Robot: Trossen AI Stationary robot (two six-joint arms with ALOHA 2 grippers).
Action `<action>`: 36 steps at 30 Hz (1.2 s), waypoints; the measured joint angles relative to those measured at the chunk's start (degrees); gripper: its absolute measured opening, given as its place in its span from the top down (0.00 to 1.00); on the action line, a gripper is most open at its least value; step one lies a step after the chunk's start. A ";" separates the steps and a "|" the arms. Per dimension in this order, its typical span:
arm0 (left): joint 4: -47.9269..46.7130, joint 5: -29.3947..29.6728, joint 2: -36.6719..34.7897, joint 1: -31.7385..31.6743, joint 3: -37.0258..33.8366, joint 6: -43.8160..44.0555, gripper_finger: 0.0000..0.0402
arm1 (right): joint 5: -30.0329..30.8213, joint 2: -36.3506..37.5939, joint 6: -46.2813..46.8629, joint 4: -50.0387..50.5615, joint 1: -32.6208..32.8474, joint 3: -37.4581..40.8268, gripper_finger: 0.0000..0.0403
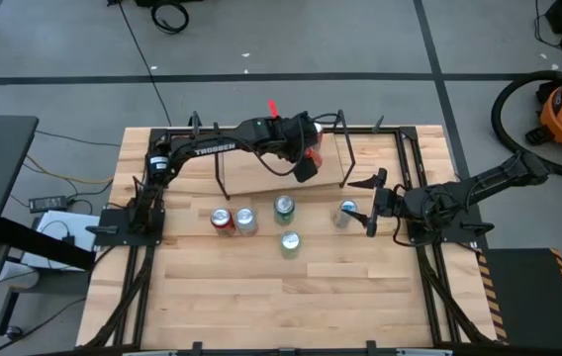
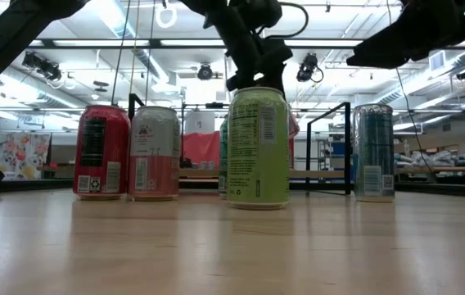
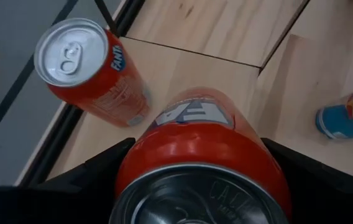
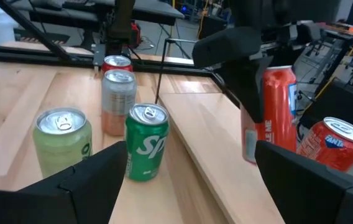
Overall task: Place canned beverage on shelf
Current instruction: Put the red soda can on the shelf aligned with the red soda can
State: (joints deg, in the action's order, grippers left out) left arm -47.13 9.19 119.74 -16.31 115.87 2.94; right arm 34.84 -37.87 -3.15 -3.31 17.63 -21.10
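While the left gripper (image 4: 251, 99) is clamping an orange can (image 4: 276, 112) above the shelf (image 4: 220, 149) beside a standing Fanta can (image 4: 332, 146), the right gripper (image 1: 372, 210) is hanging open near the blue can (image 1: 346, 213).

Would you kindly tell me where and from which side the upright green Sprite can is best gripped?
Grip the Sprite can across the middle of its round wall, coming in level from the right tool's side; it stands upright with open table there, while other cans crowd its far side.

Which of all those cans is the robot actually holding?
The orange-red can clamped in the left gripper, held over the shelf beside an orange Fanta can already there. The other cans stand untouched on the table.
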 joint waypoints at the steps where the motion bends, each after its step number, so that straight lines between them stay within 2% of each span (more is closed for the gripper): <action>1: 0.12 0.02 0.00 0.02 -0.02 -0.02 0.20 | -0.01 0.00 -0.05 -0.24 0.00 0.00 0.10; 5: 0.74 -0.02 0.02 0.00 1.68 -0.52 0.20 | -0.04 0.00 -0.53 -1.27 0.00 0.00 0.10; 8: 1.30 0.02 1.15 0.02 5.47 -1.09 0.20 | -0.01 0.00 -1.12 -1.56 0.00 0.00 0.10; 16: -8.82 0.03 8.07 0.13 18.23 -2.75 0.20 | 0.05 0.00 -0.71 -0.76 0.00 0.02 0.10; 36: -16.53 -5.40 13.22 -1.77 18.25 -6.25 0.20 | -1.10 0.02 0.19 0.40 0.05 0.02 0.10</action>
State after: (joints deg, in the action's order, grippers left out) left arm -63.66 3.79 132.97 -18.09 134.13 -3.31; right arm 33.74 -37.85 -2.96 -2.92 17.67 -21.08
